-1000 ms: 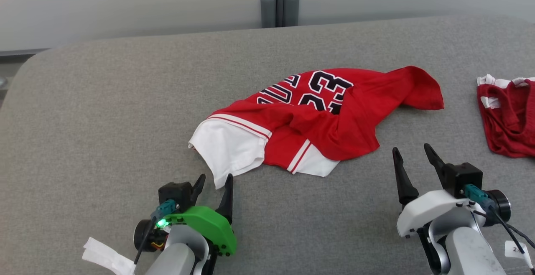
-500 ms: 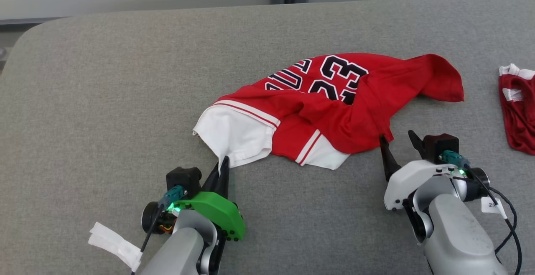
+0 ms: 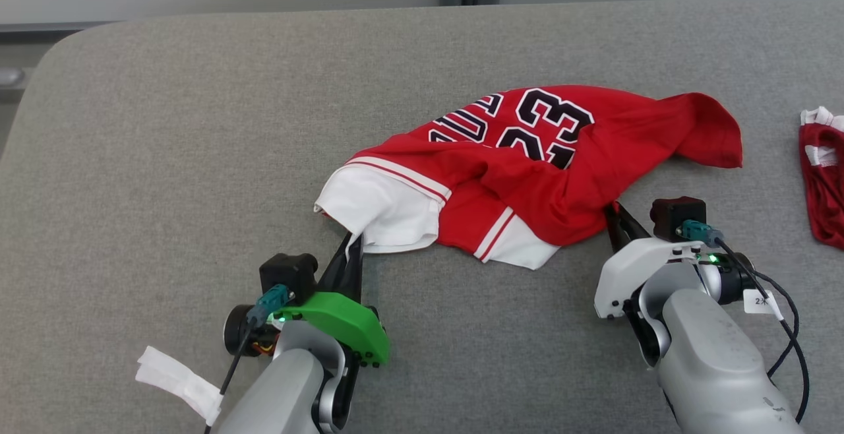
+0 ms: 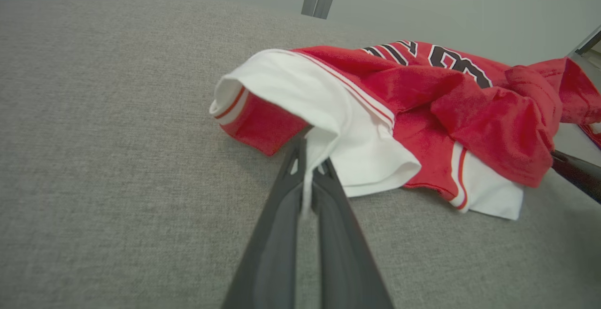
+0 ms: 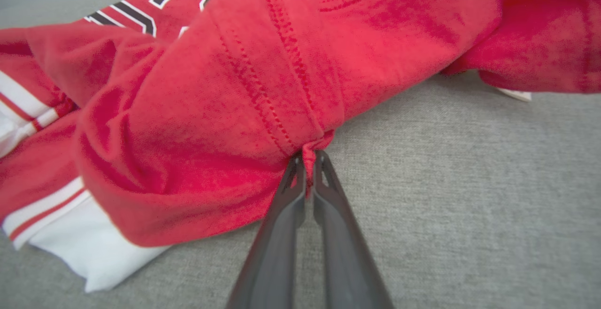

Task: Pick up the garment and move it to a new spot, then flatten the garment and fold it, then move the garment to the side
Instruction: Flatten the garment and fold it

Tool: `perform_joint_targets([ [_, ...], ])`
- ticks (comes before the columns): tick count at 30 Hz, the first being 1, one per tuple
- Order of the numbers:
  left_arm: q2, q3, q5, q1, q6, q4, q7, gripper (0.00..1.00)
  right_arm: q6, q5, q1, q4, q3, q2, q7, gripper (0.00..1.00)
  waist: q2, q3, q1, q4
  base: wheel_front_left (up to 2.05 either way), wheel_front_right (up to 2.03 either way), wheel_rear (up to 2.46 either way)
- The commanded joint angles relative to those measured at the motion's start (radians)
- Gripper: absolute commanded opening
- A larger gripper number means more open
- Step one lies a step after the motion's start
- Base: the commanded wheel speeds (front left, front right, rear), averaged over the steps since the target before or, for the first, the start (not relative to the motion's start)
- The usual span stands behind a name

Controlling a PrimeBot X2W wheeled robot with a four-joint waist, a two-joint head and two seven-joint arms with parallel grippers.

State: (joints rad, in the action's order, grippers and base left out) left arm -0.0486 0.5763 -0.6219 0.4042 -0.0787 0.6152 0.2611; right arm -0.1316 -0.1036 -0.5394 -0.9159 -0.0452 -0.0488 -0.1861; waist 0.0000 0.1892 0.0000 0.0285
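Two grippers clamp one red basketball jersey (image 3: 547, 177), which lies crumpled near the middle of the grey fabric-covered surface (image 3: 165, 157). The left gripper (image 3: 353, 246) has its fingers pressed together on the edge of the jersey's white panel (image 4: 357, 149), at the near-left end. The right gripper (image 3: 613, 213) has its fingers closed on a bunched, stitched red hem (image 5: 312, 151) at the near-right edge. The jersey's long axis runs from near-left to far-right in the head view: the white panel points toward the left gripper and a red flap points to the far right. The number 23 (image 3: 554, 114) faces up, on the far side. A second red garment (image 3: 824, 183) lies well apart at the right edge.
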Motion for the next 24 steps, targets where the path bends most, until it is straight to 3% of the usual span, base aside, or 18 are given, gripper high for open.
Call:
perform_joint_targets([
  [1,-0.008,-0.010,0.012,-0.007,-0.005,-0.017,0.005,0.00,0.002,-0.014,0.014,0.020,-0.006,-0.003,-0.017,0.00,0.0000,-0.021,0.0000,-0.010,0.00,0.00,0.00],
  [10,-0.039,-0.064,0.073,-0.072,-0.015,-0.194,0.004,0.00,0.002,-0.096,0.144,0.291,-0.013,-0.017,-0.027,0.00,0.0000,-0.123,0.0000,-0.037,0.00,0.00,0.00],
  [18,-0.097,-0.101,0.105,-0.112,-0.026,-0.423,0.002,0.00,0.002,-0.168,0.294,0.739,0.030,-0.045,0.105,0.00,0.0000,-0.242,0.0000,-0.057,0.00,0.00,0.00],
  [24,-0.159,-0.145,0.101,-0.095,-0.048,-0.672,-0.031,0.00,0.002,-0.218,0.371,1.110,0.099,-0.043,0.234,0.00,0.0000,-0.308,0.0000,-0.072,0.00,0.00,0.00],
])
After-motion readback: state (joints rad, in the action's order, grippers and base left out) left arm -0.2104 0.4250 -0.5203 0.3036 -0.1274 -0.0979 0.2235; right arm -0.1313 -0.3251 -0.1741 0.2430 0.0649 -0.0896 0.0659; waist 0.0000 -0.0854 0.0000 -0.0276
